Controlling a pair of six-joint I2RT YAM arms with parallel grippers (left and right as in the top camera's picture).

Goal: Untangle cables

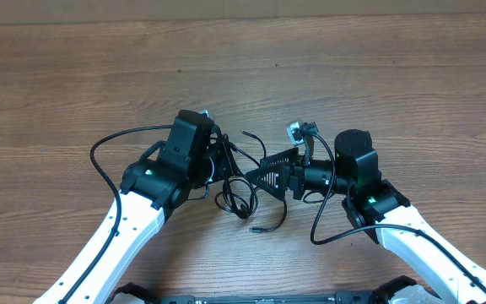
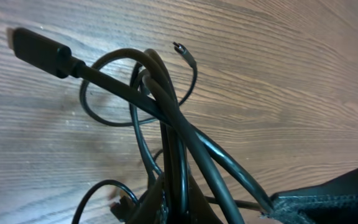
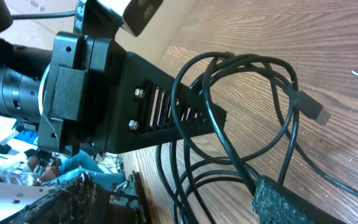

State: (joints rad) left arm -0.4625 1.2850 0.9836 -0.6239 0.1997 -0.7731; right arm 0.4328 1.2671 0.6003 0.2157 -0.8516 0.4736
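A tangle of thin black cables (image 1: 239, 192) hangs over the wooden table between my two grippers. In the left wrist view the cables (image 2: 173, 118) cross and loop, with a large flat plug (image 2: 39, 51) at the far left and a small plug (image 2: 182, 50) at the top. My left gripper (image 1: 220, 165) is shut on several strands that run through its jaws (image 2: 179, 208). My right gripper (image 1: 256, 179) is open, with loops of cable (image 3: 247, 93) between its fingers (image 3: 173, 199). One strand touches its right finger pad (image 3: 291, 205).
A loose cable end (image 1: 256, 228) lies toward the table's front, and another (image 1: 245, 133) points toward the back. The left arm's own wire (image 1: 99, 156) loops out to the left. The right arm's wire (image 1: 319, 228) hangs near its wrist.
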